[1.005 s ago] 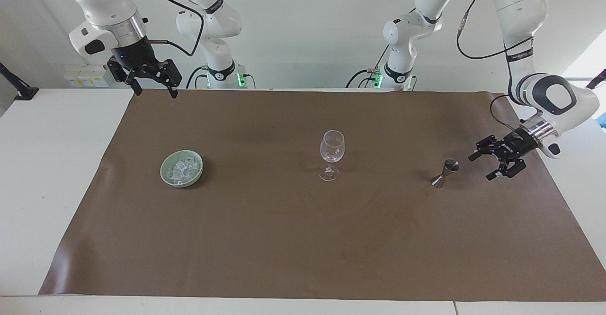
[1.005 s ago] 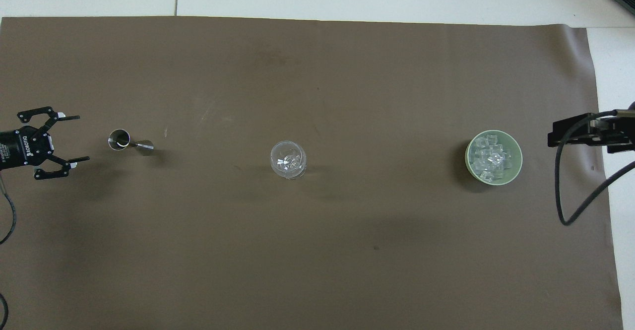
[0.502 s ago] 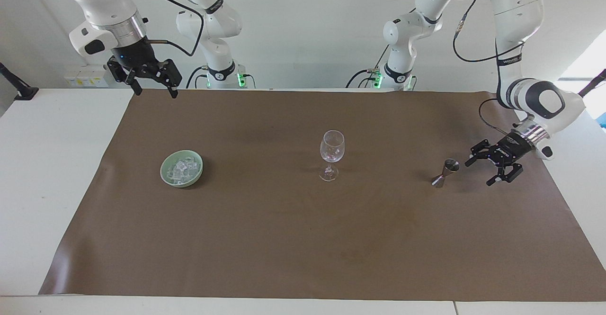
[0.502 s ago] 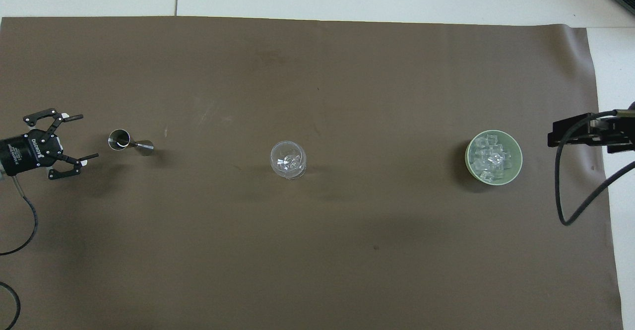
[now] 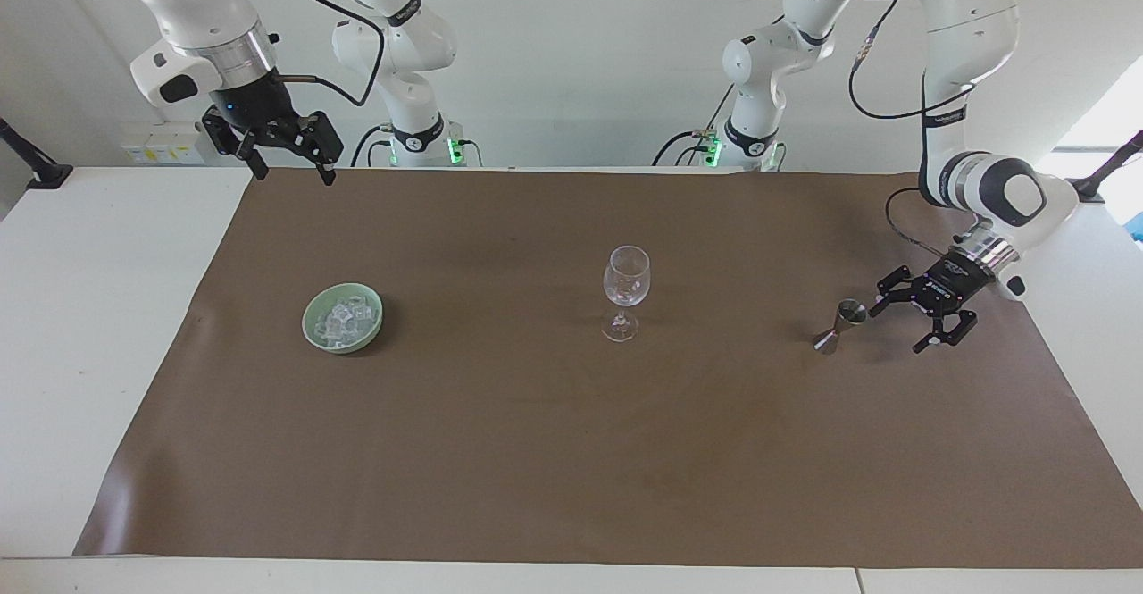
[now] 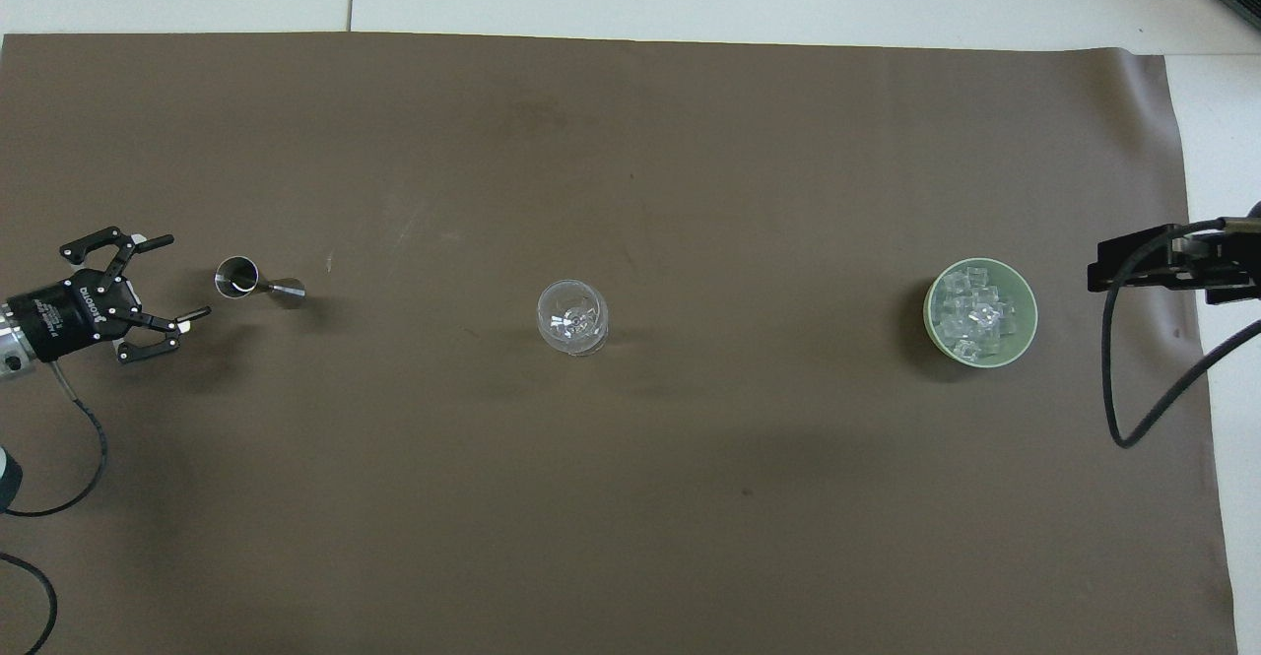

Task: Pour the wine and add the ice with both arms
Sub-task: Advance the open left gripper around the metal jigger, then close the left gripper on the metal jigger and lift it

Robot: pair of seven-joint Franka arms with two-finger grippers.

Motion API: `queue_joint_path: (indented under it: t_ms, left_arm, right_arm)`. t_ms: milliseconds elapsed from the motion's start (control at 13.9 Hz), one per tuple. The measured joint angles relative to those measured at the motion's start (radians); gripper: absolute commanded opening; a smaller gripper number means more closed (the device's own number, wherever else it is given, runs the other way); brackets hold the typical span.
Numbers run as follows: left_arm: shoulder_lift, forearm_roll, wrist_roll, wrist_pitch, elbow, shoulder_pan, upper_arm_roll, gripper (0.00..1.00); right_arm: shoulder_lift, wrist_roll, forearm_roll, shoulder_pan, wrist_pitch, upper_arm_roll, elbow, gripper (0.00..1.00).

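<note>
Two arms, one closing on the steel jigger while the other waits.

Across the facing view: the right gripper (image 5: pixel 284 165), fingers spread and empty, has stayed raised over the brown mat's (image 5: pixel 571 451) corner; a smooth pale-green bowl (image 5: pixel 342 318) holds the glassy ice (image 5: pixel 343 319) cubes at the right arm's end; a clear stemmed wine glass (image 5: pixel 626 293) stands mid-mat; the hourglass-shaped metal jigger (image 5: pixel 840 326) stands upright; the left gripper (image 5: pixel 905 322) has crept closer since a second ago, fingers wide apart, just beside the jigger's rim, holding nothing.
</note>
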Motion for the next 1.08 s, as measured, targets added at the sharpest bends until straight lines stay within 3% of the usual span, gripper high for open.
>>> queue_joint_path:
  t_ms: [646,1076]
  left_arm:
    - [-0.019,-0.076,0.0,-0.002,-0.078,-0.015,-0.016,1.0]
    - [-0.048,-0.27,0.003,-0.003,-0.172,-0.018,-0.019,1.0]
  right_arm:
    - [0.0,0.0,0.0,0.0,0.0,0.0,0.0,1.0]
    - [0.0,0.0,0.0,0.0,0.0,0.0,0.0,1.0]
